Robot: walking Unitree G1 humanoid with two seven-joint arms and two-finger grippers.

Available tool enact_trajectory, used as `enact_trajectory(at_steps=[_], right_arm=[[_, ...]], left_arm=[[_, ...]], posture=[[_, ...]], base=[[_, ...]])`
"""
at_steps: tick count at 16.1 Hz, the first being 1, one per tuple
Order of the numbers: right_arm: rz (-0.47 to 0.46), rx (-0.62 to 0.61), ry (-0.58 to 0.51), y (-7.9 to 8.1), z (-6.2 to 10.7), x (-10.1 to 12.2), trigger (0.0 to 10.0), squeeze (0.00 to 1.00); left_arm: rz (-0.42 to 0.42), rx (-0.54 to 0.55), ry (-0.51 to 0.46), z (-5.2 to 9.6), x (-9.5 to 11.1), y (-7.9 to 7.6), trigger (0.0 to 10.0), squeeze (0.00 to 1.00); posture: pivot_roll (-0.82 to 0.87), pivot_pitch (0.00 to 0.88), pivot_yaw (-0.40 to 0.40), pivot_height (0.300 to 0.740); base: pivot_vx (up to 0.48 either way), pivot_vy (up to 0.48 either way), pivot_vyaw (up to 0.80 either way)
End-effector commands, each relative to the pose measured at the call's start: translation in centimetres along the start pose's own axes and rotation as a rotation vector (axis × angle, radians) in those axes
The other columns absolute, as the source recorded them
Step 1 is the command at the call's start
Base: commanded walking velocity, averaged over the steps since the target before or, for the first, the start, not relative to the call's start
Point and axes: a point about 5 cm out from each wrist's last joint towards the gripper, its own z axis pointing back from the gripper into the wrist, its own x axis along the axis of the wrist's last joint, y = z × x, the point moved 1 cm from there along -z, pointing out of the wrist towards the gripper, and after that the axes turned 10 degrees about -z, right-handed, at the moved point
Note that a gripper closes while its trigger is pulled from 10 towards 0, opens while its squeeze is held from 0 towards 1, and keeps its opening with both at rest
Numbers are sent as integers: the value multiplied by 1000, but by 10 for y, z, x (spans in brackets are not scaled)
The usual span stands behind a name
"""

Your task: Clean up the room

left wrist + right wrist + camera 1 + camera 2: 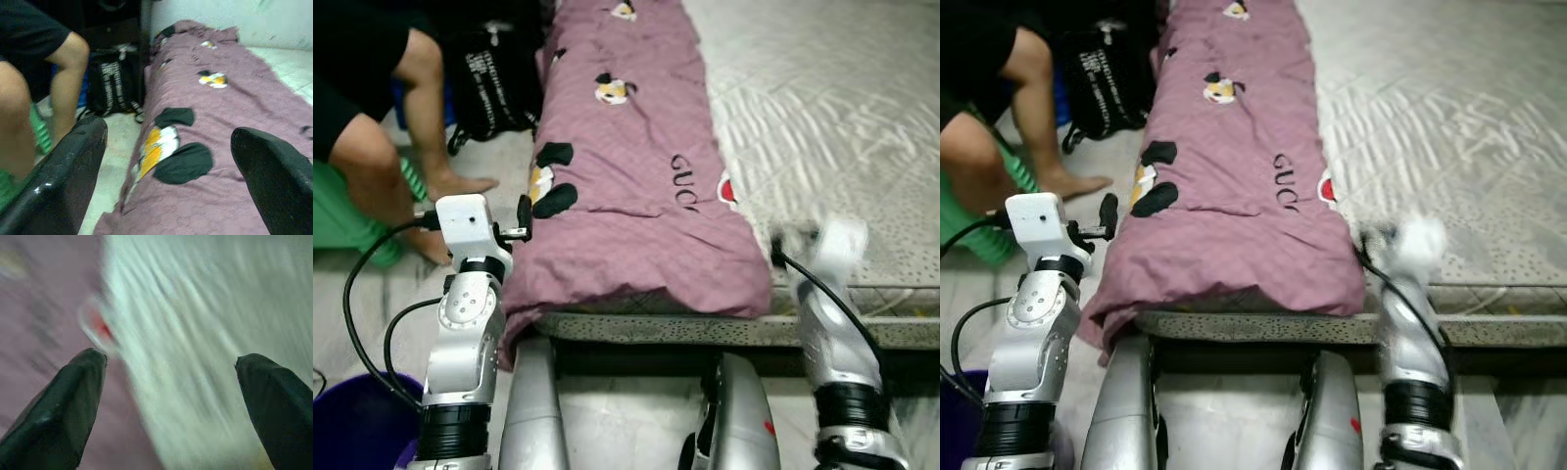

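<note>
A mauve quilt (626,176) with cartoon prints lies folded in a long strip along the left side of the bed. Its near end hangs a little over the bed's front edge. My left gripper (168,132) is open, raised beside the quilt's near left corner, and its fingers (524,213) hold nothing. My right gripper (171,360) is also open and empty. It hovers over the pale mat (822,117) just right of the quilt's near right corner, and the right arm (832,255) looks blurred.
A person (372,117) in a black top sits on a green stool (342,220) at the left, with bare feet on the floor. A black bag (494,83) stands beside the bed. A purple bucket (352,421) sits by my left leg.
</note>
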Motion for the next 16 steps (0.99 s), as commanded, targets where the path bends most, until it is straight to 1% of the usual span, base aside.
enact_trajectory(at_steps=[1, 2, 3, 4, 5, 7, 8, 12, 16], right_arm=[[20, 99, -102, 29, 2, 20, 10000, 1000], [7, 166, -147, 49, 4, 31, 10000, 1000], [-12, 204, -171, 60, 6, 38, 10000, 624], [-36, 241, -198, 68, 6, 44, 10000, 0], [-44, 254, -231, 75, 5, 51, 10000, 0], [-63, 268, -239, 81, 4, 54, 10000, 0], [-58, 271, -239, 82, 4, 54, 10000, 0], [-40, 267, -237, 82, 0, 53, 10000, 0], [-30, 254, -240, 81, -2, 53, 10000, 0]], left_arm=[[7, 15, -13, -1, 1, 4, 10000, 0], [9, 18, -16, -2, 1, 4, 10000, 0], [11, 20, -21, -4, 2, 4, 10000, 0], [12, 23, -28, -6, 3, 4, 10000, 0], [16, 26, -36, -8, 5, 4, 10000, 0], [19, 29, -39, -10, 5, 4, 10000, 0], [20, 29, -41, -11, 4, 3, 10000, 0], [26, 25, -47, -14, 4, 1, 10000, 0], [25, 20, -51, -17, 4, 1, 10000, 0]], posture=[[57, 0, 17, 532], [56, 0, 17, 532], [56, 0, 17, 532], [57, 0, 16, 532], [56, 0, 16, 537], [53, 0, 16, 556], [54, 0, 15, 565], [51, 0, 15, 614], [51, 0, 18, 649]], base=[[0, 0, 0], [0, 0, 0], [0, 0, 0], [0, 0, 0], [0, 0, 0], [0, 0, 0], [0, 0, 0], [0, 0, 0], [0, 0, 0]])
